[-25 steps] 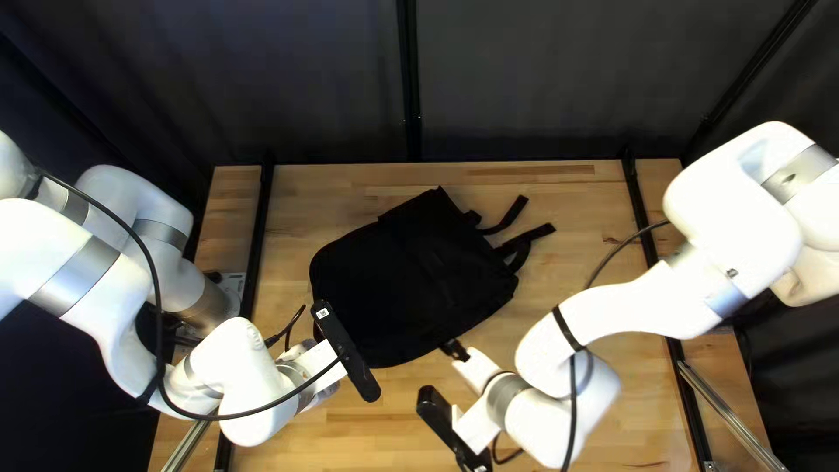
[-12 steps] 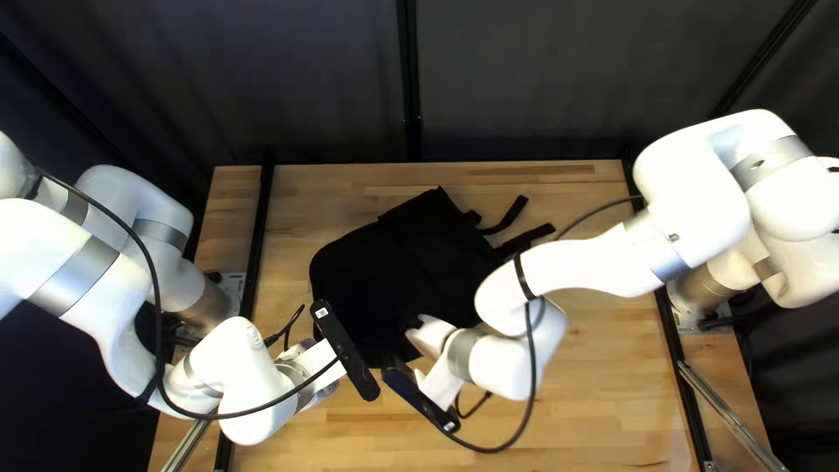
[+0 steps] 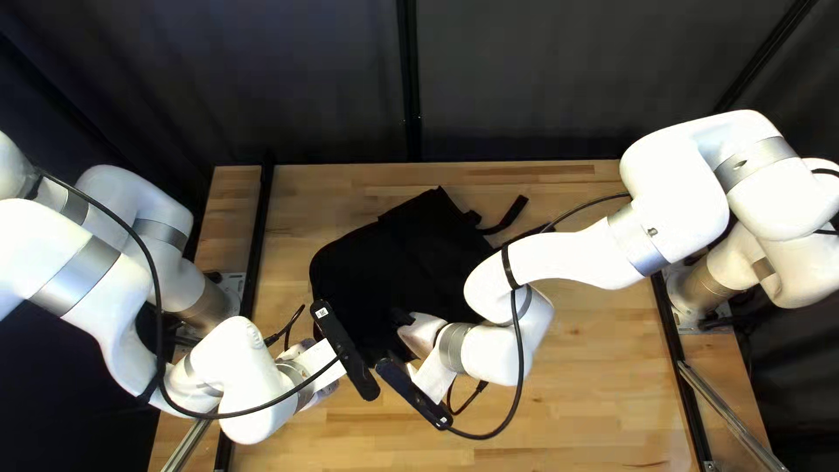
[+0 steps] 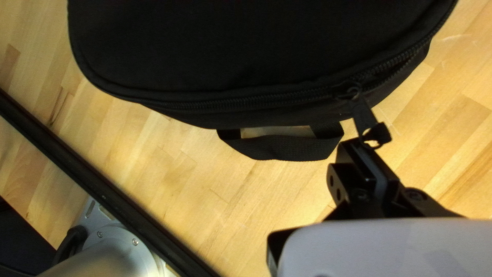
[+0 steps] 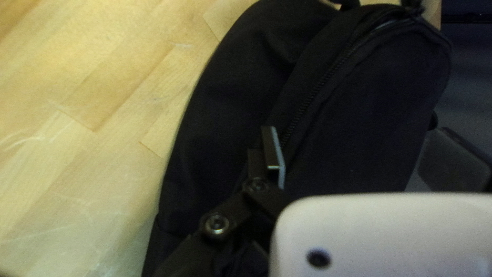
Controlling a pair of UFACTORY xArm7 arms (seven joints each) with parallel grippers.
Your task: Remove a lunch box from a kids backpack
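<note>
Left gripper (image 3: 322,392), lower left, pinches the zipper pull (image 4: 365,117) of the black backpack (image 3: 393,271); right gripper (image 3: 394,334), below centre, gapes over it.

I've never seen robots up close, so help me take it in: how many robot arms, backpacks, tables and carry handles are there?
Robot arms: 2 (left arm, right arm)
Backpack: 1
Table: 1
Carry handle in sight: 1
Total: 5

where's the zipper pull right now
In the left wrist view, the zipper pull extends from the backpack's zippered edge beside the carry loop, its outer end at the tip of my left hand.
</note>
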